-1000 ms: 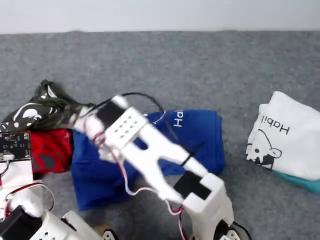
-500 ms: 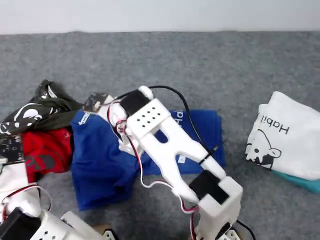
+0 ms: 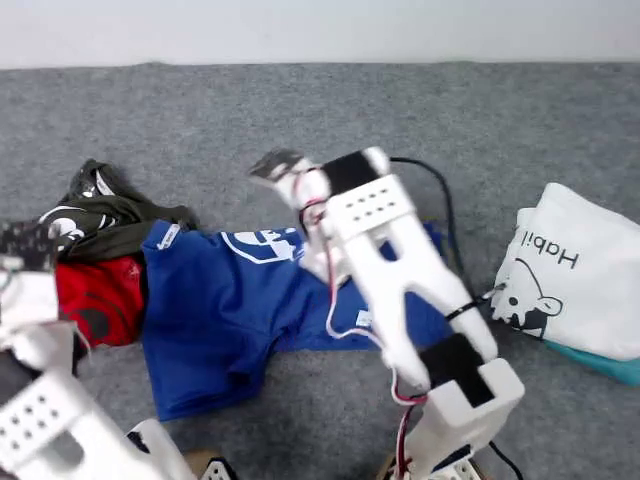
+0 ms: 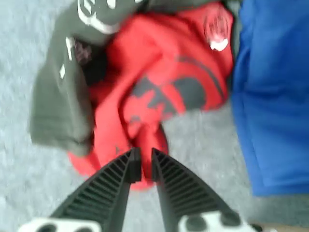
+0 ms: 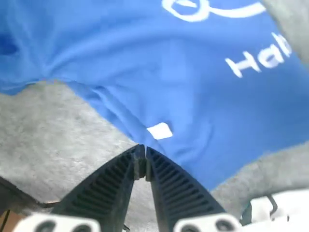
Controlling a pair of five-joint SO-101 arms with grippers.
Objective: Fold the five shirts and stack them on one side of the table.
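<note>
Grey table (image 3: 400, 110) holds the blue shirt (image 3: 210, 300) stretched left to right, lying below the closed right hand (image 5: 141, 154), the nearer arm.

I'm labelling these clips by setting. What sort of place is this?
Probably a robotics lab bench, not a home: a table covered in grey felt, a bare white wall, white robot arms, and the blue shirt and red shirt as practice pieces.
</note>
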